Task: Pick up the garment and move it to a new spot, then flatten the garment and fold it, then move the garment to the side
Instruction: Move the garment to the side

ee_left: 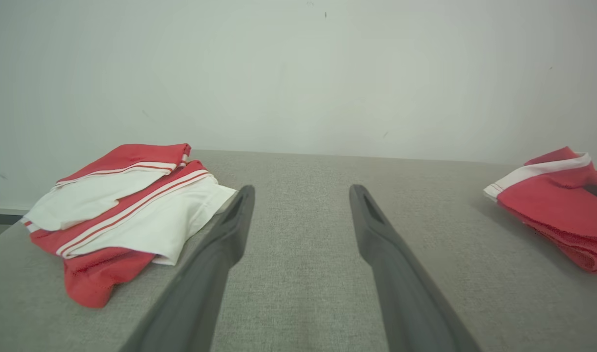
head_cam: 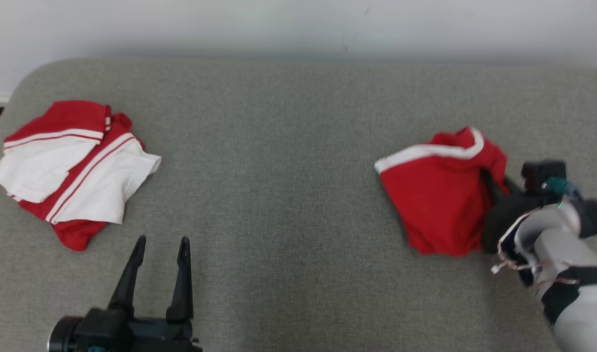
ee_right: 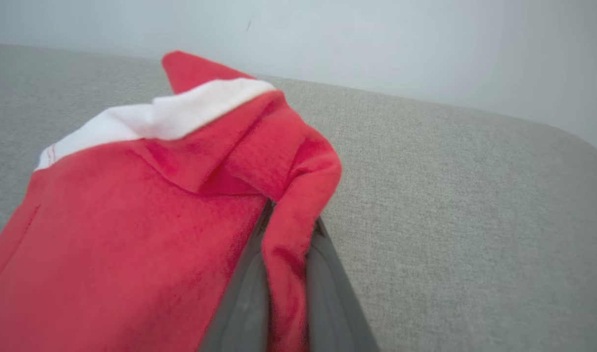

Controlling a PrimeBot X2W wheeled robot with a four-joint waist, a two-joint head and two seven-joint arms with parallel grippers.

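My right gripper [ee_right: 289, 233]: pressed together on a fold at the right edge of the red garment [ee_right: 132, 220]. The cloth runs between both fingers [ee_right: 327, 288], which show on either side of it nearly to their tips.
Why this grip: an edge fold gives me a doubled thickness to pinch, so the rest can hang free when I carry it. That is my reading, not something I can prove here.
Garment: on the right part of the grey padded surface [head_cam: 288, 146], bunched, with its white band [head_cam: 425, 150] on the side toward the wall. From my left wrist its near-left edge looks raised off the surface with shadow beneath. I cannot tell whether its lower hem rests on the surface.
My left gripper [head_cam: 162, 242]: spread wide and holding nothing, low over bare surface at my near left, fingers pointing at the pale wall [head_cam: 298, 24].
Why it waits there: I judge it is kept clear of the carry, ready for when flattening needs 2 grippers.
Folded pile [head_cam: 73, 171]: a red and white garment at the far left, well apart from mine and just beside my left fingers in that wrist's view. It looks already folded and set aside.
Step in hand: step 1, the pick-up; flattening, folding and moving aside are not yet done.
Likely new spot: the open middle between the 2 garments.
Risk: a 1-point pinch on thin cloth may slip, or the garment may twist as it hangs.
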